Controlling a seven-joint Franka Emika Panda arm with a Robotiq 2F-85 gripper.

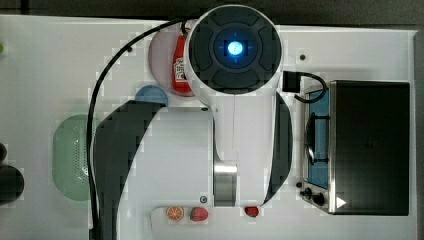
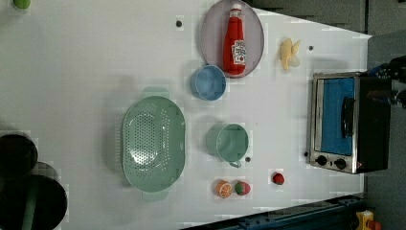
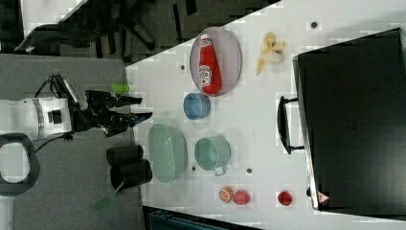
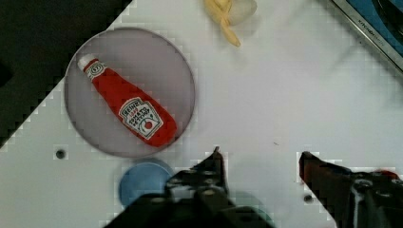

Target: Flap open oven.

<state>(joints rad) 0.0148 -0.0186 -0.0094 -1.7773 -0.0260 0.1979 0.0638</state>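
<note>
Still shut, the oven (image 2: pixel 347 124) stands at the left view's right table edge, door facing the dishes. Its dark bar handle (image 2: pixel 348 117) needs hooking from above, then pulling outward. Spread and empty, the gripper (image 4: pixel 259 166) hangs high over the table.

Ketchup bottle (image 4: pixel 128 111) on plate (image 4: pixel 90 137) (lying flat)

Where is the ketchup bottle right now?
The ketchup bottle lies on the round grey plate at the left view's top, just above the blue bowl, with the banana to its right.
</note>
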